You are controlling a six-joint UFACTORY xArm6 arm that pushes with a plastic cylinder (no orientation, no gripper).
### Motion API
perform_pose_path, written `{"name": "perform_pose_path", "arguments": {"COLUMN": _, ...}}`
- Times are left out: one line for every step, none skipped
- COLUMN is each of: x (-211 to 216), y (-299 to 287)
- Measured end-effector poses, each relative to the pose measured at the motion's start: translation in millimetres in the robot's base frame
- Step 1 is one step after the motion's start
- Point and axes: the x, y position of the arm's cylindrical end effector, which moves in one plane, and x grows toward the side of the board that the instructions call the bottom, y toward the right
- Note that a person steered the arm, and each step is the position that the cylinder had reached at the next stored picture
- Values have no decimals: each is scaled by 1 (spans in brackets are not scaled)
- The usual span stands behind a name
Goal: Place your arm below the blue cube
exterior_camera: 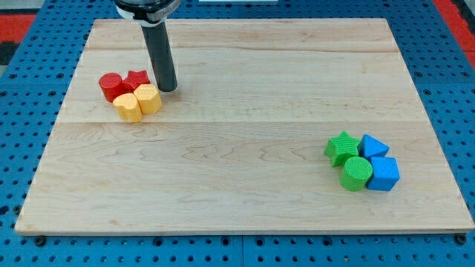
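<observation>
The blue cube (pixel 384 173) sits near the view's right bottom of the wooden board (pixel 245 126), touching a green cylinder (pixel 356 173) on its left and a blue triangular block (pixel 372 145) above it. A green star block (pixel 342 147) lies left of the triangular block. My tip (pixel 168 88) rests on the board at the view's upper left, far from the blue cube, just right of a red star block (pixel 136 80) and above a yellow block (pixel 149 98).
A red cylinder (pixel 111 86) and a second yellow block (pixel 128 107) complete the cluster at the view's left. The board lies on a blue pegboard surface (pixel 22 141).
</observation>
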Motion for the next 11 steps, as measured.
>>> {"name": "perform_pose_path", "arguments": {"x": 0, "y": 0}}
{"name": "perform_pose_path", "arguments": {"x": 0, "y": 14}}
{"name": "perform_pose_path", "arguments": {"x": -3, "y": 50}}
{"name": "perform_pose_path", "arguments": {"x": 21, "y": 64}}
{"name": "perform_pose_path", "arguments": {"x": 89, "y": 67}}
{"name": "perform_pose_path", "arguments": {"x": 165, "y": 83}}
{"name": "perform_pose_path", "arguments": {"x": 218, "y": 111}}
{"name": "perform_pose_path", "arguments": {"x": 223, "y": 165}}
{"name": "perform_pose_path", "arguments": {"x": 223, "y": 218}}
{"name": "perform_pose_path", "arguments": {"x": 223, "y": 253}}
{"name": "perform_pose_path", "arguments": {"x": 223, "y": 269}}
